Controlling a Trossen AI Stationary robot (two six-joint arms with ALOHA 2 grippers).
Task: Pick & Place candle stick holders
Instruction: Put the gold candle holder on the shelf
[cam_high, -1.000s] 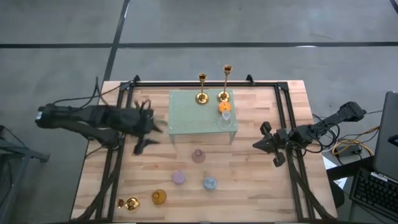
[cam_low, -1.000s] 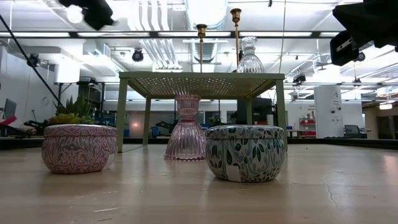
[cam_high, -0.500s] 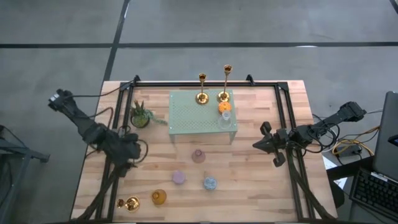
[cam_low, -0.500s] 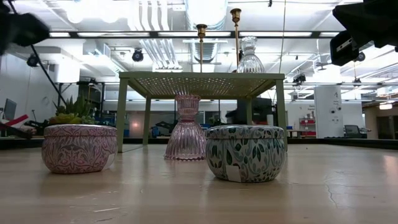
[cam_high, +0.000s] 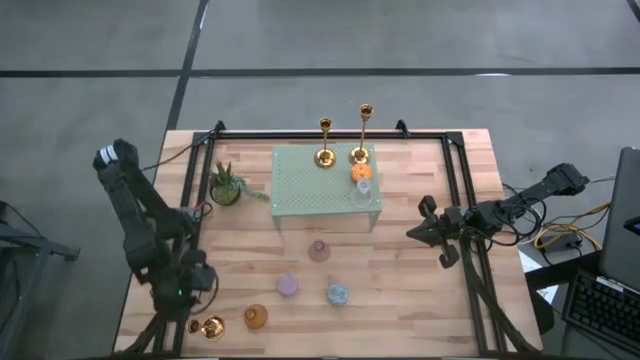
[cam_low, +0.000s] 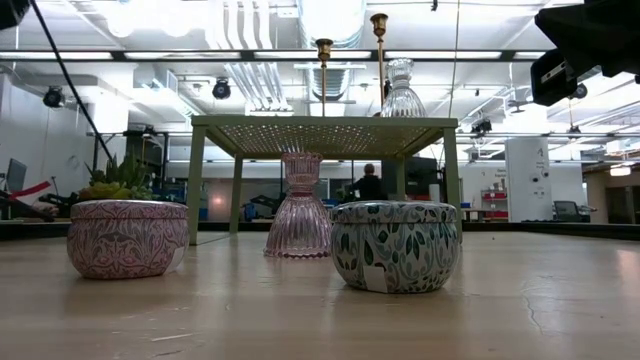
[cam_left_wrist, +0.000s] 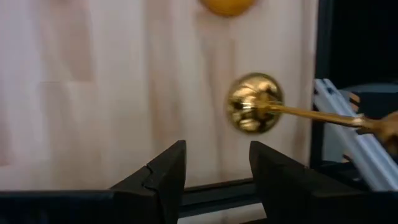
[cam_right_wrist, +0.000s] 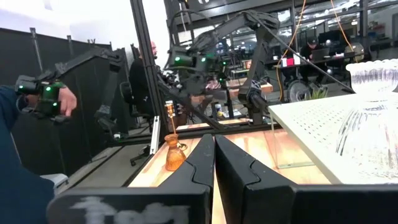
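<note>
A gold candlestick (cam_high: 208, 327) stands on its round base at the table's near left corner, next to an amber glass holder (cam_high: 256, 317). My left gripper (cam_high: 190, 298) hovers just above and beside the candlestick, open and empty. In the left wrist view its fingers (cam_left_wrist: 214, 167) stand apart, with the candlestick base (cam_left_wrist: 252, 111) beyond them. Two more gold candlesticks (cam_high: 325, 155) (cam_high: 361, 150) stand on the pale green mat stand (cam_high: 310, 190), with an orange holder (cam_high: 360, 172) and a clear holder (cam_high: 364, 187). My right gripper (cam_high: 420, 233) waits at the right, shut and empty.
A pink holder (cam_high: 319, 250), a purple one (cam_high: 287, 285) and a blue one (cam_high: 338, 294) stand mid-table near the front. A green potted plant (cam_high: 226, 186) stands left of the mat stand. Black frame rails (cam_high: 175, 270) run along the table's sides. A person's sleeve (cam_right_wrist: 22, 186) shows beyond the table.
My left gripper has swung from beside the mat stand, over the plant's place, toward the table's near left corner, and now hangs by the gold candlestick there. The plant has come into view. My right arm has kept still.
</note>
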